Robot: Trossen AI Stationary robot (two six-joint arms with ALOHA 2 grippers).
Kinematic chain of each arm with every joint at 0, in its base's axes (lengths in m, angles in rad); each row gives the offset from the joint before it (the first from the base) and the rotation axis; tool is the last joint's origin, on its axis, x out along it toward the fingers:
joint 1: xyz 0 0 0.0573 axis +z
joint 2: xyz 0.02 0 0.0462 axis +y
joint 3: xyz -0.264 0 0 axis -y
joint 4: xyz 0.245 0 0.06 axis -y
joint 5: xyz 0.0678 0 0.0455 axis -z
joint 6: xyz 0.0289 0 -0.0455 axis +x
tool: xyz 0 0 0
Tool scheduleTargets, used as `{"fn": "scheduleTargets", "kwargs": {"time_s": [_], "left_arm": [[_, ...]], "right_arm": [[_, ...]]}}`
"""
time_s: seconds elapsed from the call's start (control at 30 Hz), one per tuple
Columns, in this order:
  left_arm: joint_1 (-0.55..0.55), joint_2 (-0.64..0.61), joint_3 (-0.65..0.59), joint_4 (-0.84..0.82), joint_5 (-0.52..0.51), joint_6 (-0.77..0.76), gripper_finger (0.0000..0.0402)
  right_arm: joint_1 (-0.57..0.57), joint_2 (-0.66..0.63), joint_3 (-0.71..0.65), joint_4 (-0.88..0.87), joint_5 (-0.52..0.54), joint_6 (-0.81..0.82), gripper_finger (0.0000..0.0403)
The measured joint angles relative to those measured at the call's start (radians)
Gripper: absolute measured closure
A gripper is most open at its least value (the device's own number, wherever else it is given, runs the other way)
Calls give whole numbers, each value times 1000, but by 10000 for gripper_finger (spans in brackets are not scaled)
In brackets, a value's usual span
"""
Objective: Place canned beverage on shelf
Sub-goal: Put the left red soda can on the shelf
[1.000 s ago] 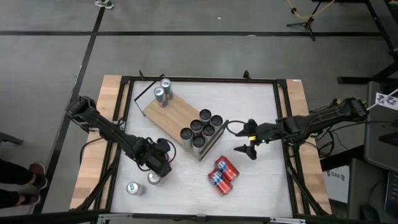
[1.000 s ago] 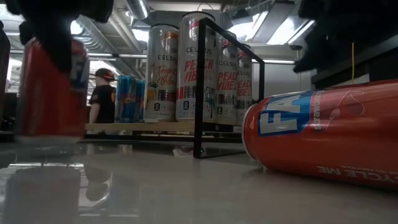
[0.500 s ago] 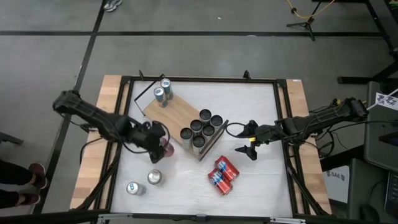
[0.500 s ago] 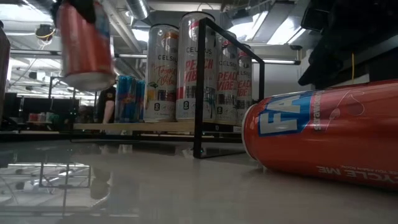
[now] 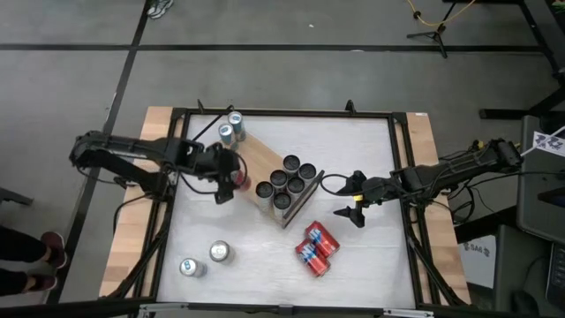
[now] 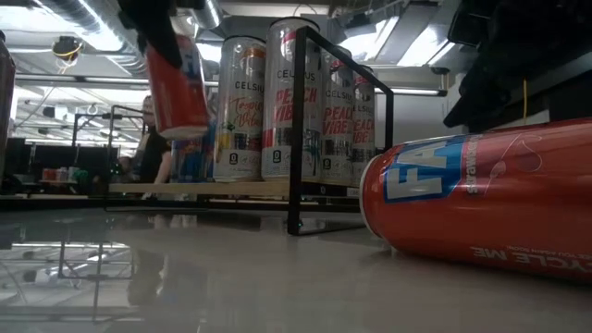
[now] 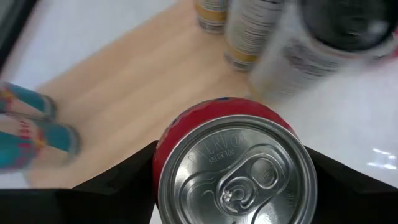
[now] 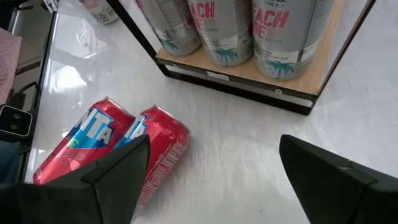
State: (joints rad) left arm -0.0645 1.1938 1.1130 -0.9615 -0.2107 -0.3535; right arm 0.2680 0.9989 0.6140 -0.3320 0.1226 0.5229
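Note:
A red can [image 6: 176, 83] hangs in the air by the near left edge of the shelf [image 5: 252, 159], a light-wood board on a black wire frame. My left gripper [image 5: 231, 179] is shut on this can [image 7: 236, 180]. Several tall silver cans [image 5: 287, 184] stand on their bases at the shelf's right end, and two teal cans [image 5: 229, 129] at its far left end. To the right of the shelf my right gripper [image 5: 353, 200] hovers open [image 8: 217, 180] with nothing between its fingers. My left gripper pinches the red can's side wall just below its top rim [image 7: 163, 163] between its two fingers [image 7: 124, 177], one on each side. The fingers come from above, slanting down. The can hangs below them, lifted clear and a little tilted, its top up.
Two red cans [image 5: 316, 247] lie on their sides side by side on the white tabletop near the shelf's right corner. Two silver cans [image 5: 205, 260] stand at the near left. The shelf's black end frame [image 6: 301, 129] rises beside the silver cans.
My left gripper has risen and gone toward the table's far edge, to the shelf, rolling its wrist on the way. The red can has gone with it, from low at the near left to hanging clear and tilted beside the board.

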Motion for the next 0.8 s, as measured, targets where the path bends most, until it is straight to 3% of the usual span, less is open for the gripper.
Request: {"fn": "scheduleTargets", "kwargs": {"time_s": [0.4, 0.8], "left_arm": [[169, 12, 1, 13, 73, 195, 121], [229, 81, 3, 38, 137, 322, 121]], "right_arm": [[0, 0, 0, 0, 0, 0, 49], [0, 0, -1, -1, 0, 0, 49]]}}
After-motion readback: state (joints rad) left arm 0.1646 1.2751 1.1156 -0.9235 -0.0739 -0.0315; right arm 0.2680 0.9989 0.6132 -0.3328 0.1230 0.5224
